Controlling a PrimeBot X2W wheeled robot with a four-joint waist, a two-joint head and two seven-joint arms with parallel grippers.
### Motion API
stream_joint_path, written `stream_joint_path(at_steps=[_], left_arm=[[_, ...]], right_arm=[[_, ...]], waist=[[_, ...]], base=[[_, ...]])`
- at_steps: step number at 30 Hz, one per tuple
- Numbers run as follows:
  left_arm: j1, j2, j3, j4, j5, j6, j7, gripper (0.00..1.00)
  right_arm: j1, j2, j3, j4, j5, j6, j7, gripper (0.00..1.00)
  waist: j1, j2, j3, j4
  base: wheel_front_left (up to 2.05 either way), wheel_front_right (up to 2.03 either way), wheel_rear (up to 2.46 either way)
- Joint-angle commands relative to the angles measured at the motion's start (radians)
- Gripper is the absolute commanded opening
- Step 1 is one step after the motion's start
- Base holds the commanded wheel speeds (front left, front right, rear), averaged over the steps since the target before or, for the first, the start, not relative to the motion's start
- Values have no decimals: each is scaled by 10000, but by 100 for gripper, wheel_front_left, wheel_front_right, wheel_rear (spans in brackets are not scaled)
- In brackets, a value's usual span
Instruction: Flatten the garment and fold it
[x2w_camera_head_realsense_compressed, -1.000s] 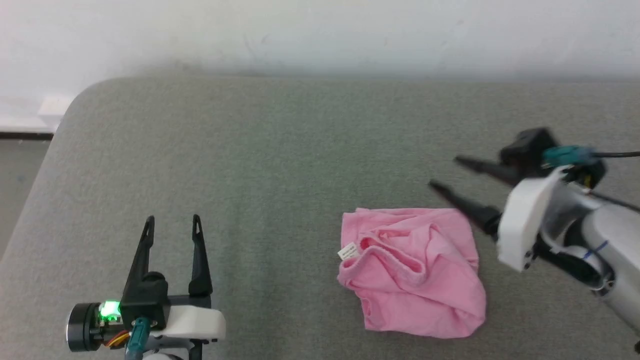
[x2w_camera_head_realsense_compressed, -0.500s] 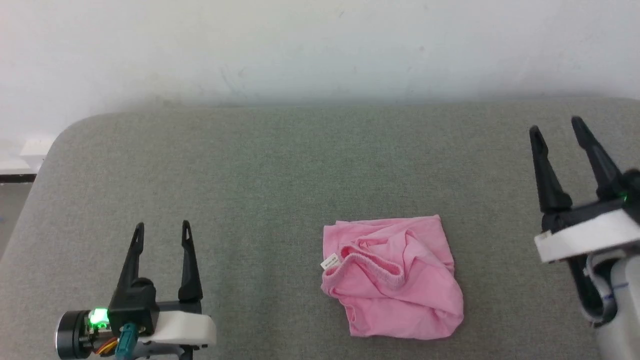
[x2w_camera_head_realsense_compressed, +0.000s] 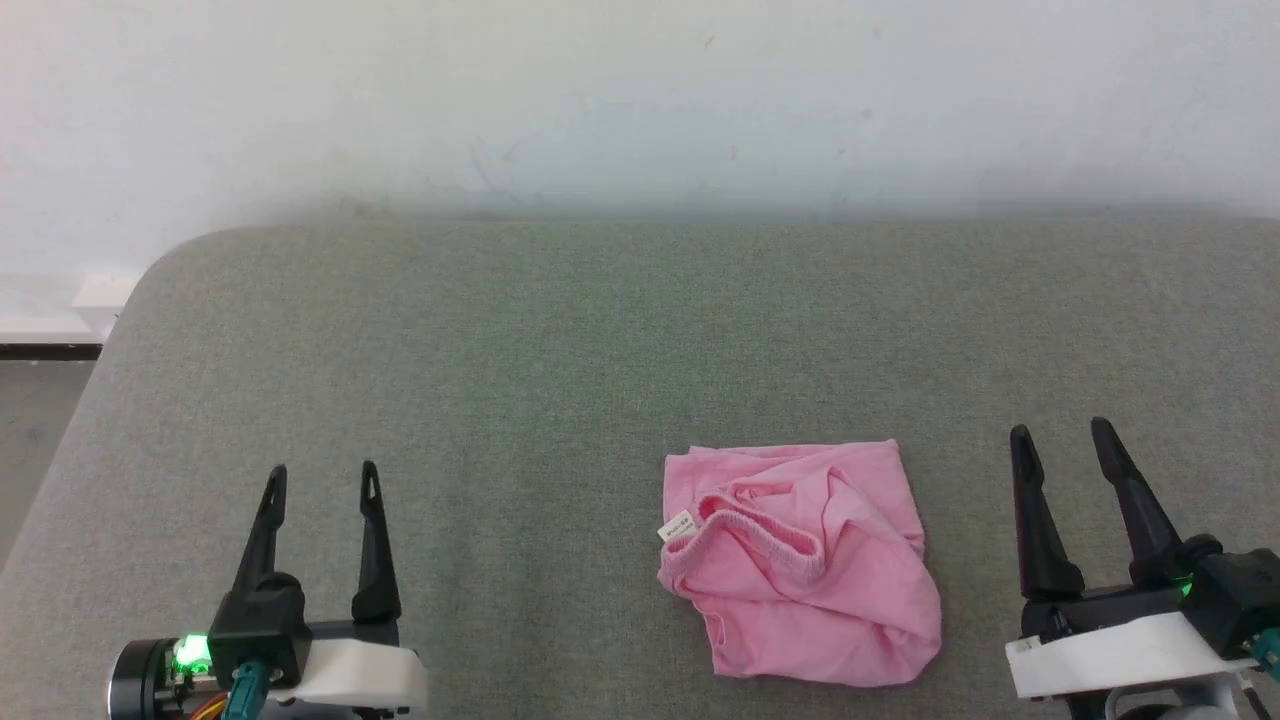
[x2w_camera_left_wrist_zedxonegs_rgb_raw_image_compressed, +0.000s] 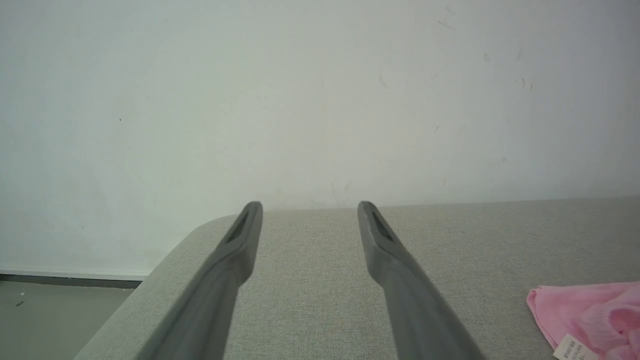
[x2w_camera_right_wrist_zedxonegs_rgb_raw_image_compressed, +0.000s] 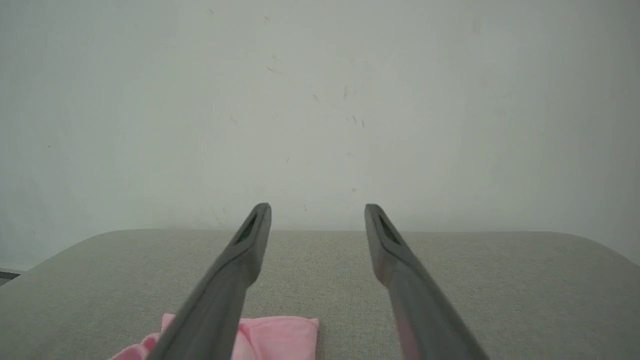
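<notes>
From the head, we are looking down at a grey padded top with a white wall behind it. The pink garment is lying bunched up near the front edge of the top, right of the middle. A puffy hem is curving across it, and a little white label is sticking out on its left side. The left gripper is hanging by the front edge, well apart from the garment, with its two fingers spread apart and holding nothing. A green light is glowing on it. The right gripper is waiting near the garment's right side, not touching it. Its fingers are spread apart and holding nothing too.

From the left wrist, we are seeing the left gripper with its fingers wide apart, pointing at the wall over the top's rounded back corner. The garment and its label are peeking in low on the right.

From the right wrist, we are seeing the right gripper with its fingers wide apart too. A bit of the garment is showing low down between them, lying on the top.
</notes>
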Motion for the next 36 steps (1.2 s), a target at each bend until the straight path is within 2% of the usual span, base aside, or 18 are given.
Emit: stream_joint_path(at_steps=[1, 7, 11, 14, 20, 23, 26, 30, 36], left_arm=[[145, -49, 33, 3, 94, -52, -47, 100], [43, -97, 47, 23, 147, -67, -47, 100], [-14, -108, 76, 17, 161, -79, -47, 100], [-45, -120, 89, 21, 164, -95, -47, 100], [-107, -186, 91, 25, 158, -98, -47, 100], [-157, -241, 65, 14, 153, -97, -47, 100], [-226, -295, 53, -31, 140, -94, -47, 100], [-396, -384, -7, -110, 135, -84, -47, 100], [-832, -489, -138, -162, 143, -109, -47, 100]], right_arm=[[99, 57, 10, -73, -89, -7, -42, 100], [-804, 2, -134, -304, -98, -7, -42, 100], [-2168, -973, 281, 181, 64, -7, 139, 100], [-3242, -1954, 1235, 800, 711, -7, 1679, 100], [-4695, -3779, 3481, 1812, 3167, -7, 6058, 100], [-4953, -4490, 4394, 2047, 4498, -7, 7924, 100], [-5079, -5025, 5119, 2154, 5627, -7, 9203, 100], [-5262, -5134, 5597, 2794, 6185, -7, 9726, 100], [-5314, -4561, 6101, 4069, 6610, -7, 9771, 100]], waist=[[1, -1, -5, 5], [1, -1, 91, 20], [1, -1, 140, 21], [1, -1, 185, 41], [1, -1, 268, 151], [1, -1, 357, 266], [1, -1, 549, 376], [1, -1, 975, 532], [1, -1, 1644, 845]], base=[[0, 0, 0], [0, 0, 0], [0, 0, 0], [0, 0, 0], [0, 0, 0], [0, 0, 0], [0, 0, 0], [0, 0, 0], [0, 0, 0]])
